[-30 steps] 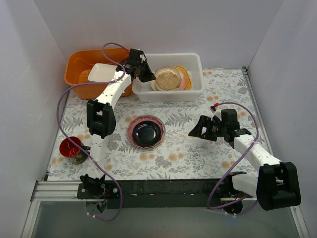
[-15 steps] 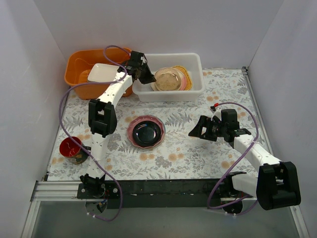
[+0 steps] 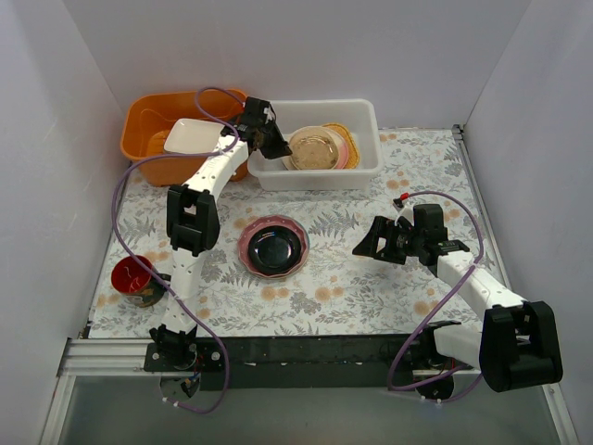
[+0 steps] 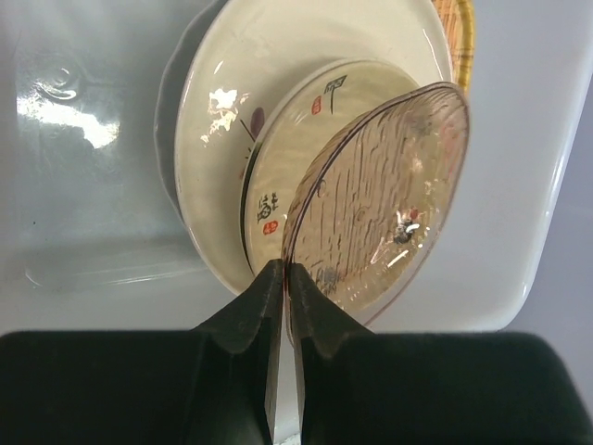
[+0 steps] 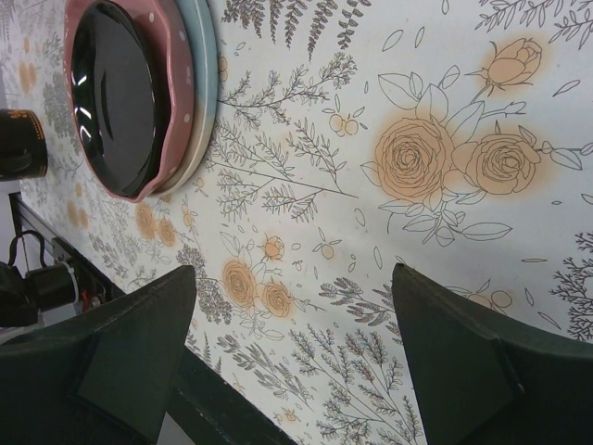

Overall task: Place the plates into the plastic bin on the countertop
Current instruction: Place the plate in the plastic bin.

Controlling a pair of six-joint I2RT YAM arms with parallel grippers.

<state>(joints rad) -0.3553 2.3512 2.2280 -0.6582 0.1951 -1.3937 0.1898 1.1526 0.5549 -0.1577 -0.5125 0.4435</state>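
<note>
My left gripper [image 3: 271, 142] is shut on the rim of a clear amber plate with a dark rim [image 3: 313, 148] and holds it tilted inside the white plastic bin [image 3: 363, 109]. In the left wrist view the fingertips [image 4: 285, 271] pinch this plate [image 4: 389, 204] over a stack of cream plates [image 4: 222, 139] and the orange woven plate [image 4: 460, 28]. A small black plate [image 3: 274, 248] lies on a pink dotted plate [image 3: 248, 239] on the countertop [image 3: 352, 287]. My right gripper [image 3: 367, 246] is open and empty to the right of them, above the countertop [image 5: 293, 278].
The orange tub [image 3: 139, 125] stands left of the bin with a white rectangular dish [image 3: 190, 136] in it. A red cup [image 3: 132, 276] stands at the left edge. The right wrist view shows a light-blue plate [image 5: 206, 56] under the pink one [image 5: 176, 111].
The plate in my left gripper has tilted down flatter toward the stack in the bin. The right arm has not moved.
</note>
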